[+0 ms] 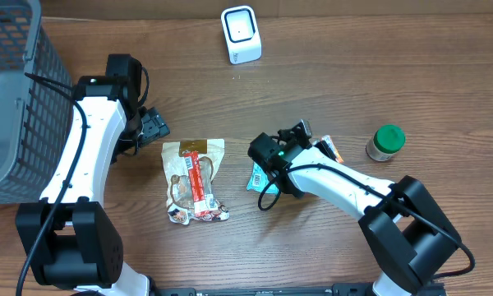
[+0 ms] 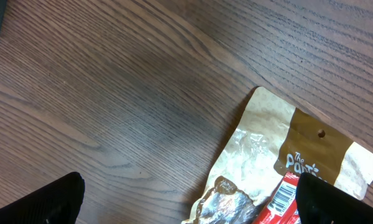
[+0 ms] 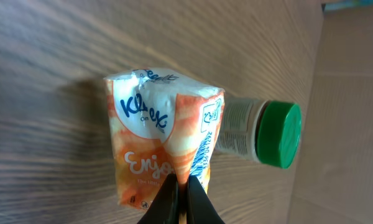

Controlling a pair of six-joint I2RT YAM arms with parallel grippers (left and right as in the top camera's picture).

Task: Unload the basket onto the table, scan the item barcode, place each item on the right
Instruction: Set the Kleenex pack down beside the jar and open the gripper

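The tissue pack (image 3: 155, 143) sits directly ahead of the right gripper (image 3: 181, 184), whose jaws are closed to a thin pinch on the pack's near edge. Expect a light, soft, compressible item in slick film. It may sag or slip from an edge pinch, so a hold across the body, clear of the barcode (image 3: 203, 155) on its side panel, is judged firmer. A jar (image 3: 261, 134) lies just beyond the pack. The left gripper (image 2: 188, 186) stands wide open and empty over a snack bag (image 2: 280, 168).

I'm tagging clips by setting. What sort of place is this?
Probably a mock shop checkout on a wooden table: a white scanner, a plastic basket at the left, and packaged goods such as the tissue pack.
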